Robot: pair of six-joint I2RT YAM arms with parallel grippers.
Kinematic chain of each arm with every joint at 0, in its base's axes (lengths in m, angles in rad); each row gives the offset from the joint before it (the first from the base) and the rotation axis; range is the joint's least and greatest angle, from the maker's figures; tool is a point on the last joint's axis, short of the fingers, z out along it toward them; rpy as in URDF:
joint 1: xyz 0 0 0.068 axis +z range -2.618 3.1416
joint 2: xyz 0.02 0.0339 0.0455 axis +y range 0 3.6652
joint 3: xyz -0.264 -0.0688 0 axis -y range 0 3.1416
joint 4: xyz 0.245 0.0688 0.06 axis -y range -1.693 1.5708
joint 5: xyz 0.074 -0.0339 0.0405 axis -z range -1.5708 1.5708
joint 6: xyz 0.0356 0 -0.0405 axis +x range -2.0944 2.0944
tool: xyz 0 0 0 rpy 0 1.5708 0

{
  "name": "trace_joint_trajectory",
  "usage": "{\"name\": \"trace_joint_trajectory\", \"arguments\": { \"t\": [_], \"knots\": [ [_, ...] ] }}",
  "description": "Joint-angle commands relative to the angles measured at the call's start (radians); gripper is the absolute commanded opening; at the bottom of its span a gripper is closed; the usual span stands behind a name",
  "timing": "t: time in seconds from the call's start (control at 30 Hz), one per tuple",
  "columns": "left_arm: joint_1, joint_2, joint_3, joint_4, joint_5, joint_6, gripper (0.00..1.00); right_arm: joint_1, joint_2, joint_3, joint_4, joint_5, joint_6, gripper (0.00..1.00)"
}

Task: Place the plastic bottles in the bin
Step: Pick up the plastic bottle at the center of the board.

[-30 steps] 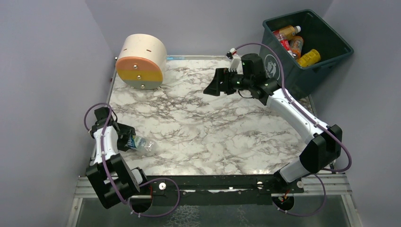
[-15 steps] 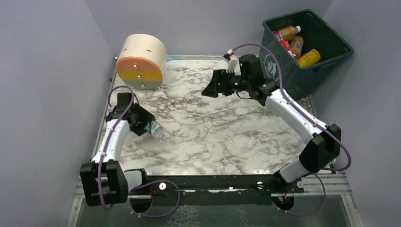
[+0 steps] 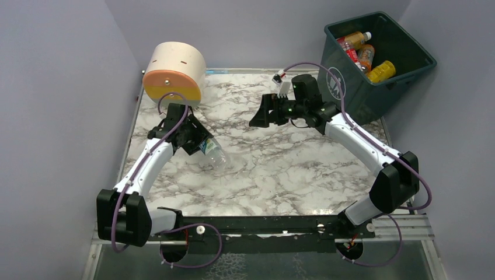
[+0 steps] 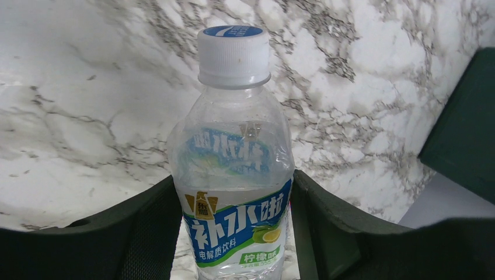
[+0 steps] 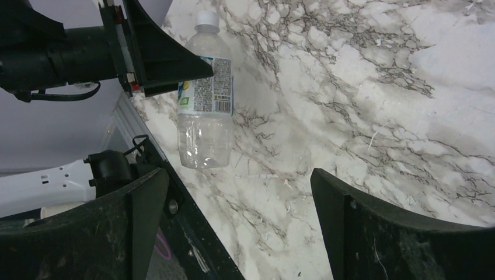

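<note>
A marbled counter [image 3: 280,169] lies between lilac walls [image 3: 58,87]; the left gripper [image 3: 197,144] is clamped on a clear bottle [image 3: 216,154] over it. The right gripper [image 3: 261,112] hangs with jaws apart.

Plain lilac-grey walls [image 3: 58,87] enclose a white, grey-veined marble table [image 3: 280,169] on three sides

One clear bottle [image 3: 212,151] is outside the one teal bin [image 3: 391,90], at least three tinted bottles [image 3: 380,71] lie inside it, and one cream cylinder [image 3: 174,71] stands well left of it.
</note>
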Motion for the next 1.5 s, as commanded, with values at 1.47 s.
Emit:
{"name": "trace_joint_trajectory", "arguments": {
  "t": [1.47],
  "knots": [
    [-0.376, 0.185, 0.217, 0.395, 0.070, -0.124, 0.55, 0.015, -0.116, -0.250, 0.128, -0.014, 0.013, 0.95]
  ]
}}
